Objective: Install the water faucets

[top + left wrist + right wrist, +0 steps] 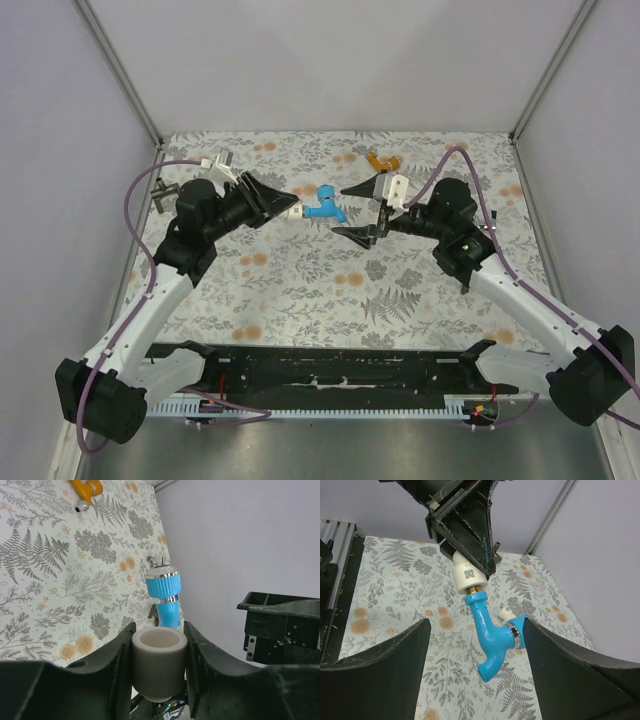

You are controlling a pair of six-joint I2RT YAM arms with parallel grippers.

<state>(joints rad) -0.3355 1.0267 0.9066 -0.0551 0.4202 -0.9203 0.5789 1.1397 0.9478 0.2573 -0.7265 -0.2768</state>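
Flowered cloth covers the table (300,290), with plain pale walls on three sides. My left claw (285,203) is clamped on a white fitting (466,576), one finger on each side of it, and holds it up over the middle of the table. The blue tap (325,207) hangs off the end of that fitting, joined to it by a brass thread, of which a narrow ring shows. My right claw (342,210) stands with its fingers wide apart. The blue tap sits between them, touched by neither. The orange tap (382,161) lies loose on the cloth near the far edge, just beyond my right claw.

I judge the step in hand to be screwing the blue tap into its fitting, and it looks nearly home. The next move calls for my right claw either to close on the tap body squarely and give another turn, while my left holds firm, or, if the thread is tight, to back out without knocking the spout and reach for the orange tap.
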